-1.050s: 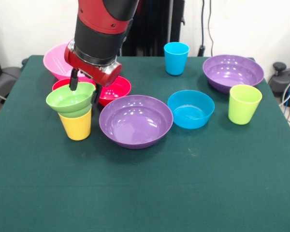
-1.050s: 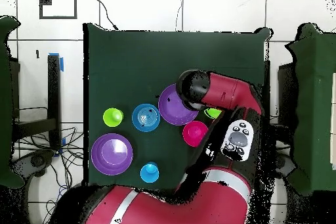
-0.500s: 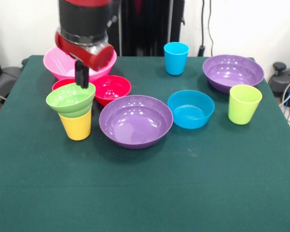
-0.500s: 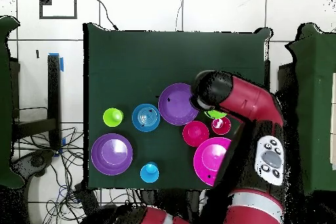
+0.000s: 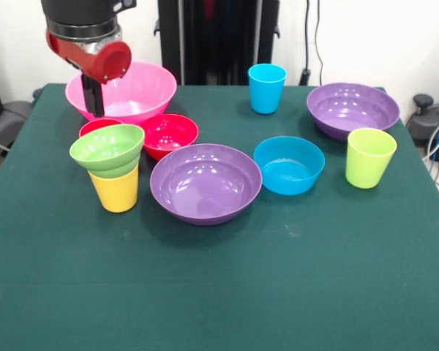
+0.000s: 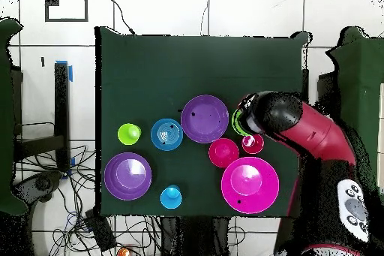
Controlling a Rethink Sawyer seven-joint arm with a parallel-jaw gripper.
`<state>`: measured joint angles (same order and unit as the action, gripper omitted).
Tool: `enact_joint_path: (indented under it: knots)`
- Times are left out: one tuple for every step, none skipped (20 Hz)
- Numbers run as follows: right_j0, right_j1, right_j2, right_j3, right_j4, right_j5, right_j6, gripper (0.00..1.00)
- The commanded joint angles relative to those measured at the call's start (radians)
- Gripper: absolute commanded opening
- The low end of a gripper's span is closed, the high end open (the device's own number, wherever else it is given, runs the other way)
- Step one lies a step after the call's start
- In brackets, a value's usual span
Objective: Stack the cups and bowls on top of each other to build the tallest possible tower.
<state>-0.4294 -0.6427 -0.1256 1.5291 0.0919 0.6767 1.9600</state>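
While the arm hangs over the table's (image 5: 219,292) far left corner, here's the spread, big to small. The pink bowl (image 5: 132,89) sits in that far left corner. One purple bowl (image 5: 205,182) is mid-table, the second purple bowl (image 5: 353,110) is by the far right corner. The blue bowl (image 5: 289,164) is just right of the middle purple one, and the red bowl (image 5: 170,134) is tucked right in front of the pink one.

The only tower so far is the green bowl (image 5: 107,150) perched a bit tilted on the yellow cup (image 5: 116,190) near the left edge. A red cup (image 5: 95,128) peeks out right behind it. The blue cup (image 5: 266,88) stands at the far edge and the lime cup (image 5: 369,157) toward the right edge.

The gripper (image 5: 94,95) is up above the green bowl and holding nothing. Its jaws are closed.

Handling-wise, my guess is it's all light, stiff, glossy plastic, so slippery, and the empties will probably skid if bumped. I'd pinch over a rim, one finger inside and one outside the wall. The wide shallow purple bowls look best as a base, and that leaning green bowl seems easy to knock off.

No brands, labels or writing that I can read anywhere.
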Motion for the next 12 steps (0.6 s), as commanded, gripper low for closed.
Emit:
enact_joint_path:
  knots:
    - [-0.04,-0.032,0.208,0.168,-0.06,-0.109,-0.146,0.0]
    - [-0.062,-0.042,0.227,0.205,-0.067,-0.134,-0.16,0.0]
    - [-0.075,-0.046,0.238,0.222,-0.074,-0.144,-0.164,0.0]
    - [-0.082,-0.046,0.244,0.236,-0.089,-0.161,-0.164,0.0]
    - [-0.088,-0.045,0.252,0.241,-0.097,-0.168,-0.16,0.0]
    - [-0.085,-0.039,0.255,0.242,-0.103,-0.171,-0.146,0.0]
    - [-0.087,-0.038,0.261,0.244,-0.109,-0.176,-0.132,0.0]
    - [-0.09,-0.035,0.27,0.247,-0.108,-0.189,-0.118,0.0]
    - [-0.092,-0.031,0.279,0.251,-0.107,-0.202,-0.103,0.0]
    - [-0.093,-0.025,0.29,0.251,-0.105,-0.215,-0.091,0.0]
    - [-0.094,-0.023,0.296,0.253,-0.106,-0.222,-0.083,0.0]
    - [-0.091,-0.019,0.301,0.253,-0.105,-0.234,-0.07,0.0]
